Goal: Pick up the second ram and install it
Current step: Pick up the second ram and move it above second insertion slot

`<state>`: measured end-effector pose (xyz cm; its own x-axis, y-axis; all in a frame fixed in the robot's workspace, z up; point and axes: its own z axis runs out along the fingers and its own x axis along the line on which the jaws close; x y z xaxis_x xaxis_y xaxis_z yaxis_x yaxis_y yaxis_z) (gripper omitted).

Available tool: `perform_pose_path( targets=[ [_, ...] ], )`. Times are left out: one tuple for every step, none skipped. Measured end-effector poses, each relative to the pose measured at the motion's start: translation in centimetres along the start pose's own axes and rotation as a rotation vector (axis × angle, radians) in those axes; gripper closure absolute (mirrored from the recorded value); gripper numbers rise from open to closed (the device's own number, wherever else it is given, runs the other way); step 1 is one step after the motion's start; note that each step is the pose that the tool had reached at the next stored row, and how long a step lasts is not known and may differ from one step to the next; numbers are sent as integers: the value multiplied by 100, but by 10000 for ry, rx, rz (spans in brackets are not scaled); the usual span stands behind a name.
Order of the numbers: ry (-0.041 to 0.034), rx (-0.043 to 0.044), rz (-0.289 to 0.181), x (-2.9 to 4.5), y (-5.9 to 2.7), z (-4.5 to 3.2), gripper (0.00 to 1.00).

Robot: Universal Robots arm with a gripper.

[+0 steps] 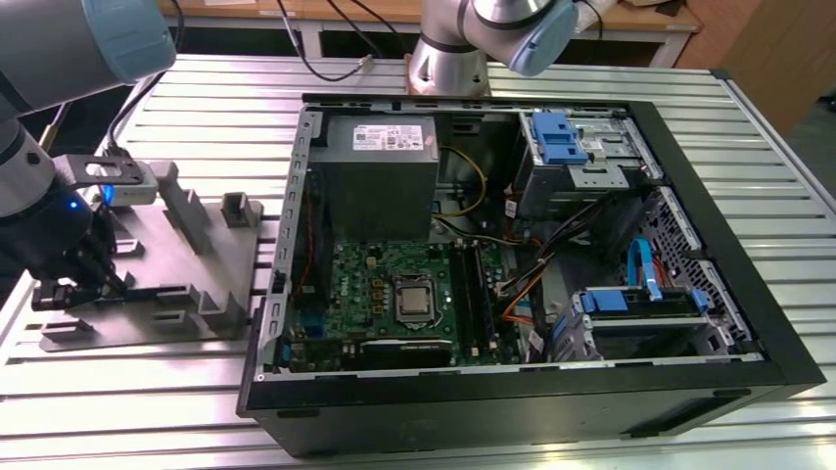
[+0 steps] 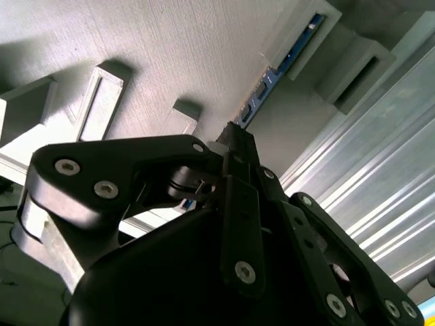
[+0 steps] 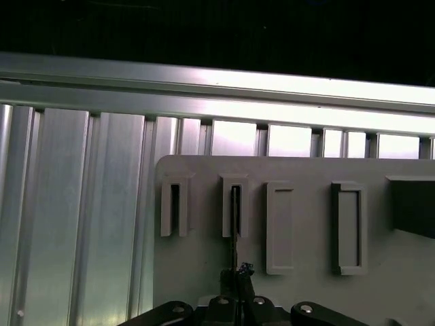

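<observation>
The gripper (image 2: 236,134) had its fingers pressed together, pinching one end of the second ram (image 2: 275,71), a thin board standing on edge. The rest of the board sat in a raised slot (image 3: 226,204) of the grey holder (image 1: 196,245). The holder lay on a ribbed metal table (image 1: 131,411). An open computer case (image 1: 523,401) stood just beside the holder, on the exterior view's right.

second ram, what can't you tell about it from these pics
1. First wrist view: the second ram is edge-on, a thin line; its chips and faces are hidden.
2. Second wrist view: the gripper, shut on it, covers its near end.
3. Exterior view: it is just a dark strip at the grey fixture; the motherboard slots are too small to tell if any is filled.
</observation>
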<state>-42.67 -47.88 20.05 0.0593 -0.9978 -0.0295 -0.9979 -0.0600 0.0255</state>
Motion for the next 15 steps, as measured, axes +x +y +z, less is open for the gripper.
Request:
perform_pose_path(
  targets=[
    [-1,0,0,0,0,0,89],
    [-3,1,6,0,0,0,89],
    [-5,3,95,0,0,2,89],
    [-9,7,249,0,0,3,89],
    [-11,10,353,0,0,3,89],
    [-12,10,355,0,-1,3,89],
    [-12,12,356,0,-2,3,89],
    [-13,12,356,1,-4,4,89],
    [-12,10,356,0,-4,1,89],
    [-12,11,356,0,-4,-9,89],
    [-12,12,356,0,-3,-26,89],
    [-12,10,356,-1,-3,-46,89],
    [-12,11,356,-2,-2,-68,89],
    [-12,11,356,-3,-2,-93,89],
    [-12,11,357,-3,-1,-119,89]
  ],
)
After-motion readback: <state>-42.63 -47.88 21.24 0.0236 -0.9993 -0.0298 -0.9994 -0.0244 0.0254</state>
